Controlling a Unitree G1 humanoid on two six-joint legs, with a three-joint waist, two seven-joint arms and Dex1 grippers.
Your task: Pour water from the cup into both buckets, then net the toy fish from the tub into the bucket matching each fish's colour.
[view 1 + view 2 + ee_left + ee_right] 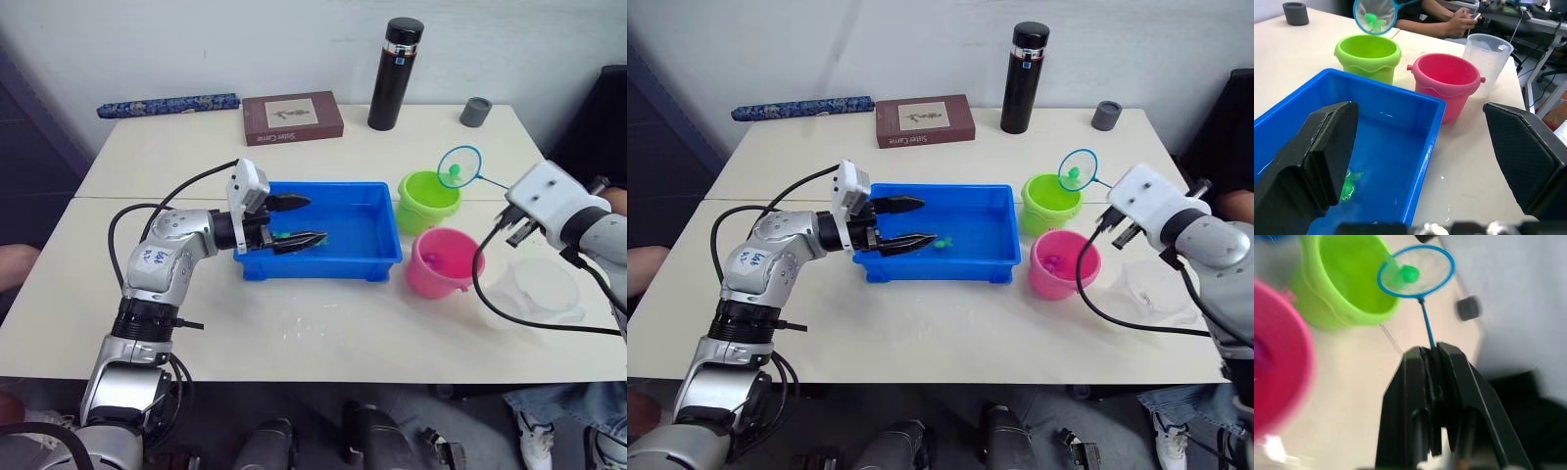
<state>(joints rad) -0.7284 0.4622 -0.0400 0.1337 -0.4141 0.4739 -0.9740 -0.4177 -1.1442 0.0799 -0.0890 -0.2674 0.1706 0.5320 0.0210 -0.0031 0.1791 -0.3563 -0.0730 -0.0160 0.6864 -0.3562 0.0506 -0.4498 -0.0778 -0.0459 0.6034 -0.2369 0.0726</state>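
- One green fish (1409, 273) sits in the net (459, 166), and the net hangs right over the far rim of the green bucket (429, 201) – this is the drop coming up
- Right hand (1432, 352) is pinched tight on the net's thin handle; the handle's long axis runs from that hand straight toward the green bucket, hoop at the far end
- The whole move turns on one thing, I'd say: the hoop is above the bucket's far edge rather than its middle, so tipping it there could send the fish onto the desk (323, 333); drawing it in over the bucket's mouth first looks safer
- Pink bucket (439, 261) stands just beside the green bucket, on its near side, with something pink inside; the fish is green, so the green bucket is the right home
- Clear cup (537, 290) stands upright on the desk to the right of the pink bucket, under the right arm
- Blue tub (377, 257) lies beside the green bucket, on its left; at least one more green fish (1348, 186) lies in it
- Left hand (294, 221) reaches in over the tub's left end, fingers spread wide, gripping nothing
- Right arm is the one on the job; the left is well apart from the green bucket
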